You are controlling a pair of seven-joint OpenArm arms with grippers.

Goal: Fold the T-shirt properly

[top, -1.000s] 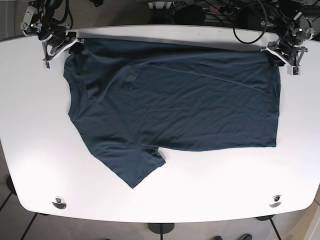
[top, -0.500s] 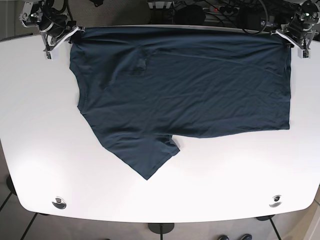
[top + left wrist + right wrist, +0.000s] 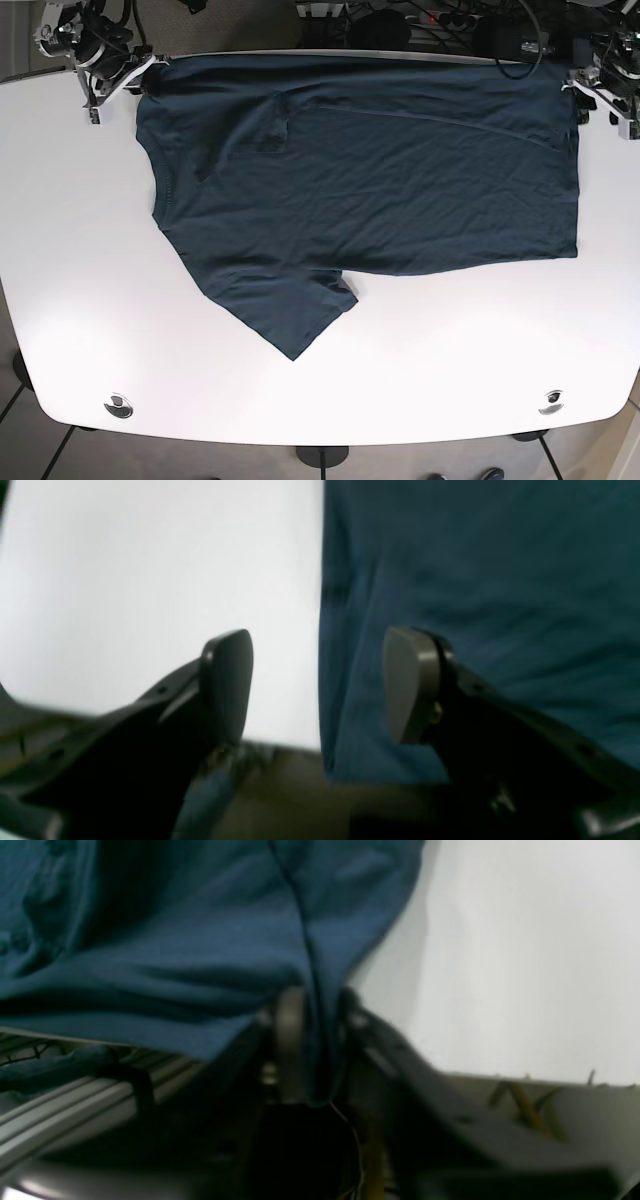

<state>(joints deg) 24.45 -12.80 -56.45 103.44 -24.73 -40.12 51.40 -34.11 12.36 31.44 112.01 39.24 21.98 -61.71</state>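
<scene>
Spreading step: left gripper (image 3: 320, 685) gapes free over the T-shirt (image 3: 370, 170) hem, right gripper (image 3: 310, 1040) starts to open at the shoulder; next, let go there too

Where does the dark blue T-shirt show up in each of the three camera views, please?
Base: the T-shirt lies spread across the far half of the white table.
Left wrist: it fills the right side, its straight edge running down between the open end effector's fingers.
Right wrist: it fills the upper left, a fold between the right end effector's opening fingers.
Shared landmark: the white table beside the shirt's edge.
</scene>
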